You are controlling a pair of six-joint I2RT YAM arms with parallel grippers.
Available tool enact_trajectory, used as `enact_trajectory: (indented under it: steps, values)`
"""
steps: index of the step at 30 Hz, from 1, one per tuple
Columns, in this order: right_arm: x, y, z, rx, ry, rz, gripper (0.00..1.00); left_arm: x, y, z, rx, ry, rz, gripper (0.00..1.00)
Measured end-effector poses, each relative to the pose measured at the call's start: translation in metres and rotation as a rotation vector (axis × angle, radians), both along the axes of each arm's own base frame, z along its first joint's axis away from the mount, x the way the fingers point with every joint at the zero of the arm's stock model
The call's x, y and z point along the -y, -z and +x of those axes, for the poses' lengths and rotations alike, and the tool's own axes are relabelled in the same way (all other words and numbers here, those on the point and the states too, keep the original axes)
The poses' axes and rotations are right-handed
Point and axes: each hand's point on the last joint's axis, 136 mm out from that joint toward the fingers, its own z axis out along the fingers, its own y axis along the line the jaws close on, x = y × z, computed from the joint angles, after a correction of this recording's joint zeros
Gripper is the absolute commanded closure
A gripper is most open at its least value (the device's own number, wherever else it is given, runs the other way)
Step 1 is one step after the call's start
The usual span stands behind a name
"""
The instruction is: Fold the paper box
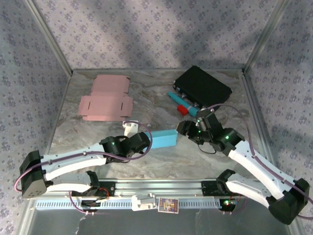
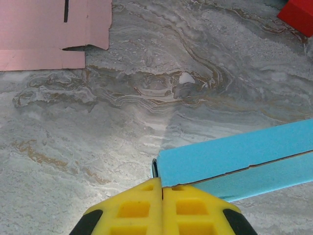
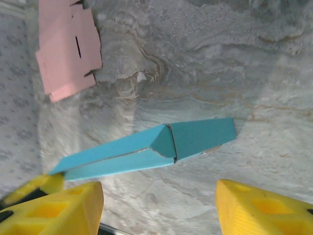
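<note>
Yellow-fingered left gripper point(image 2: 162, 188) clamped the long blue paper box point(image 2: 234, 159) at nine o'clock, while the wide-open, empty right gripper point(image 3: 156, 191) needed a square bite at three o'clock.

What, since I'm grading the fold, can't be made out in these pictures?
- End of the box in the left gripper: covered by its fingers, top and left wrist views.
- The box's far end: cut off by the left wrist view's right edge.
- Red thing: cropped at the left wrist view's corner.
- Teal item by the black case: too small in the top view to identify.
</note>
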Motion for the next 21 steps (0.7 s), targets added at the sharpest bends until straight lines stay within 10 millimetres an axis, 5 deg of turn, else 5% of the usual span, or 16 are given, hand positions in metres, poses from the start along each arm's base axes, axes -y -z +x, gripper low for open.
enact_trajectory:
  steps: [8,21]
  values:
    - [-0.011,0.024,0.004,-0.241,0.209,0.261,0.32,0.0,0.0,-0.001,0.0,-0.007,0.02,1.0]
    - [-0.026,0.035,0.013,-0.336,0.287,0.385,0.51,0.0,0.0,-0.001,-0.001,-0.006,0.022,1.0]
